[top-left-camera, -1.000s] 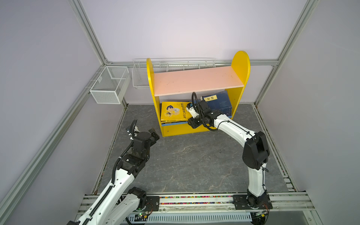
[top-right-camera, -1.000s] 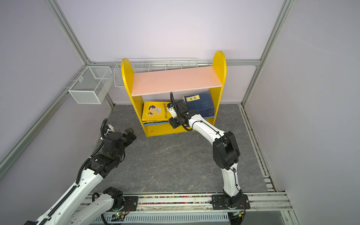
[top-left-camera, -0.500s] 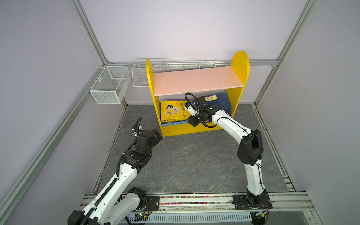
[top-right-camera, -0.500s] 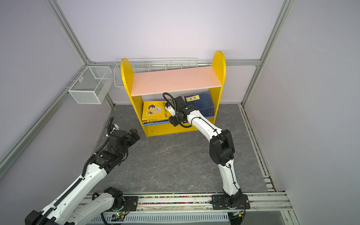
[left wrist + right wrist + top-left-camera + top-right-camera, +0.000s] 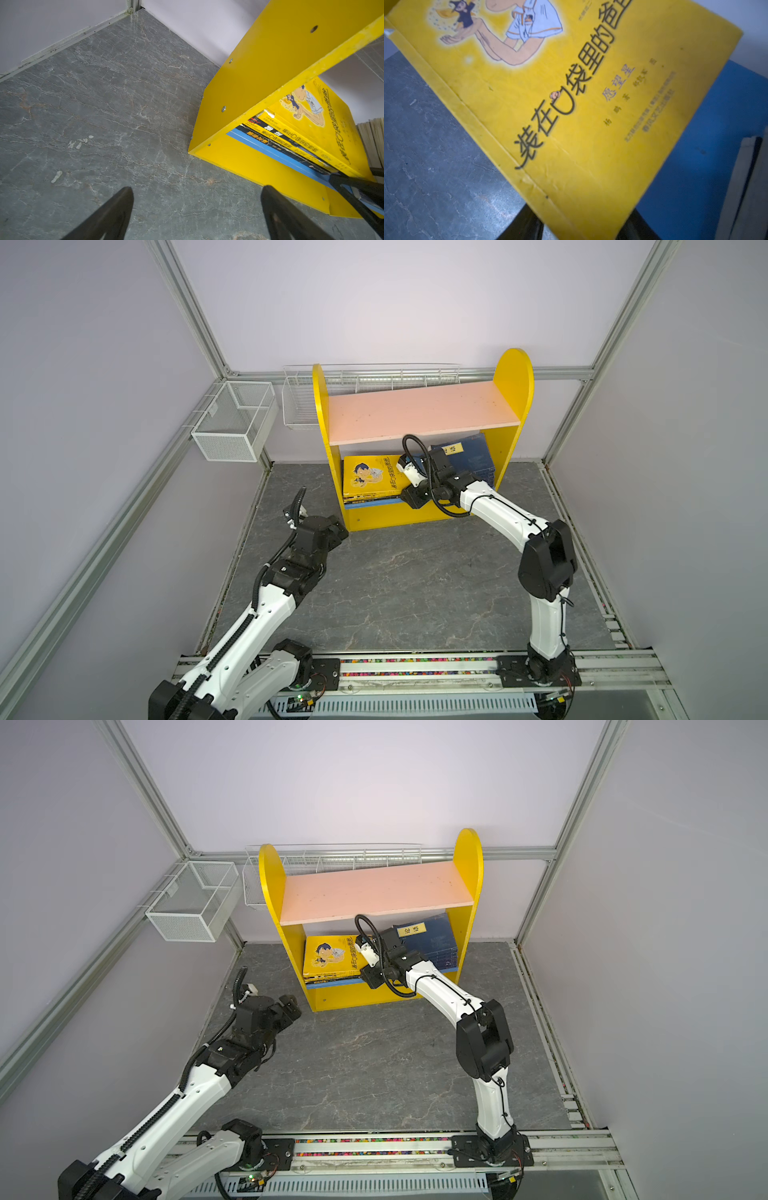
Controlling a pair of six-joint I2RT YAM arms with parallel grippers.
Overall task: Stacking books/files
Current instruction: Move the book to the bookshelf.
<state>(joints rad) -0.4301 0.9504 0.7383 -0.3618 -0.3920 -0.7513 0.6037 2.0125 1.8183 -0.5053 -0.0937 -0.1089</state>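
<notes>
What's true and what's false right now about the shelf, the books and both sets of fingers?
1. The left fingers are spread wide and hold nothing, over the grey floor. True.
2. Books lie on the top shelf. False: the pink top shelf is bare; the books sit under it.
3. The yellow cartoon book tops a flat stack. True.
4. The right fingers reach the navy books. False: the right fingers flank the yellow cartoon book's corner; the navy books sit beside.

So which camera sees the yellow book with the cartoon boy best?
The right wrist view: the yellow book fills it, title readable, though the boy is partly cropped. The left wrist view shows the book slanted atop a pile; both top views show it small.
</notes>
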